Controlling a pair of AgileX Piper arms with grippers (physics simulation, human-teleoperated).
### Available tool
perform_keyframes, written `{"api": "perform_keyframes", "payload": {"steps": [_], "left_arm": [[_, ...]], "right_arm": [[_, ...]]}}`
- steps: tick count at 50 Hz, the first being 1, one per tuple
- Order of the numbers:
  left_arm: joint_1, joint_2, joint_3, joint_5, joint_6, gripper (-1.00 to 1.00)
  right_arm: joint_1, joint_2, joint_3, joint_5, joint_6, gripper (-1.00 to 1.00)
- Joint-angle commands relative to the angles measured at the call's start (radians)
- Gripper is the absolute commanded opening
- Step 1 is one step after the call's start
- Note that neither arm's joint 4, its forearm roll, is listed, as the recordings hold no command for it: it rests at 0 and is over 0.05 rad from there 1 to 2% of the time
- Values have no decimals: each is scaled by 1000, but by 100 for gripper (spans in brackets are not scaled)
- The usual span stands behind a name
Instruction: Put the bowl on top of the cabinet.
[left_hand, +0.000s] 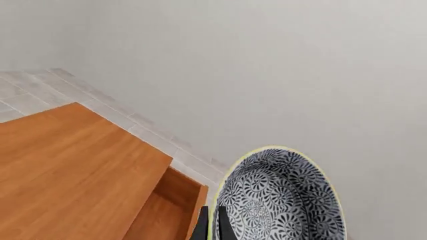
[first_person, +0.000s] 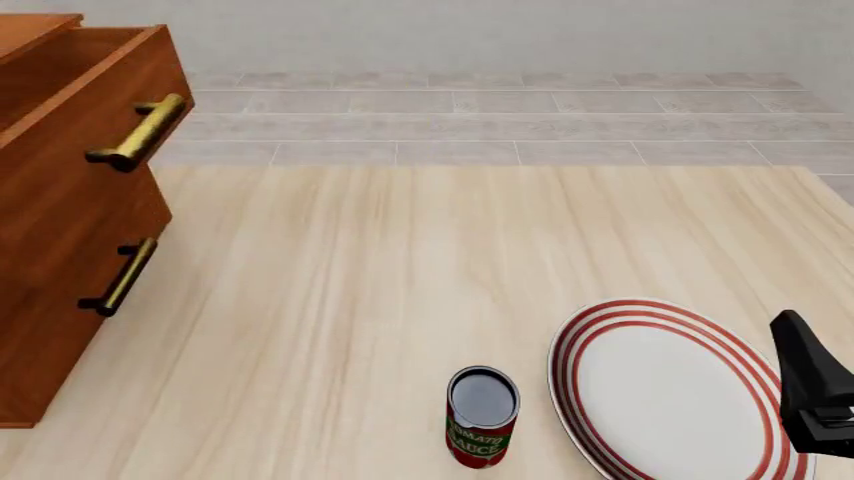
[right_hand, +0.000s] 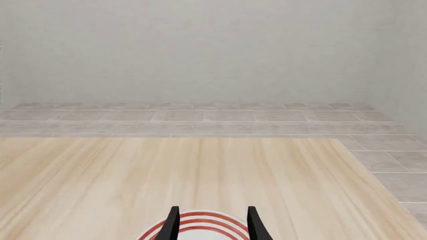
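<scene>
Left wrist view | left gripper (left_hand: 212, 227) clamps bowl (left_hand: 280, 197) rim | beside cabinet (left_hand: 73, 170) top

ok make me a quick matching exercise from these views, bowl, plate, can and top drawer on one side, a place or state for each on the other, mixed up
Things:
1. bowl
2. plate
3. can
4. top drawer

Places or states:
A. pulled open on the cabinet
B. standing upright on the table, just left of the plate
C. held at its rim by the left gripper, beside the cabinet top
D. lying flat on the table under the right gripper

Pairs: 1-C, 2-D, 3-B, 4-A
</scene>
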Motion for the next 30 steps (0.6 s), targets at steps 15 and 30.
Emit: {"api": "perform_keyframes", "payload": {"steps": [15,30], "left_arm": [[117,3,-31,-15,-117,-100],[210,29,11,-57,-208,-100]], "right_arm": [[0,-6,-1,7,0,100],[0,6,1,-7,0,100]]}}
